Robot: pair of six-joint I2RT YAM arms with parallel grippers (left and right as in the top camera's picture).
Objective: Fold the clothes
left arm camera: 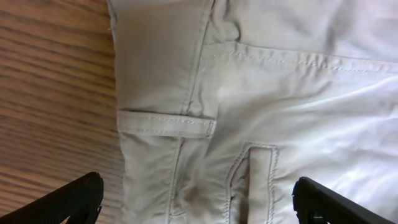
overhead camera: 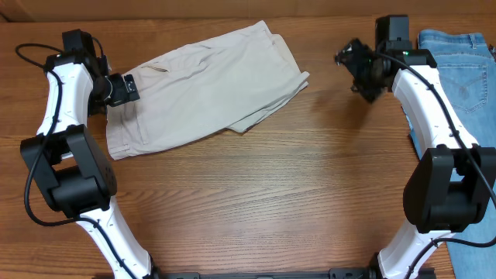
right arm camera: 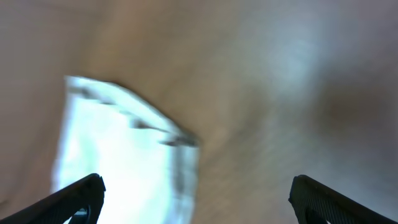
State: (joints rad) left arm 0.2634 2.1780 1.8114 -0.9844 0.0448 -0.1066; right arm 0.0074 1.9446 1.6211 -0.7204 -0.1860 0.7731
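The beige khaki trousers lie folded over on the wooden table at the back left, waistband toward the left. My left gripper is open right over the waistband; its wrist view shows the waistband, a belt loop and seams between the spread fingers. My right gripper is open and empty above bare table, to the right of the trousers. Its wrist view is blurred, with a pale bluish-white shape at the left and the fingers wide apart.
Light-blue denim jeans lie at the table's right edge, partly under the right arm. The arm bases stand at the front left and front right. Wooden tabletop lies between them.
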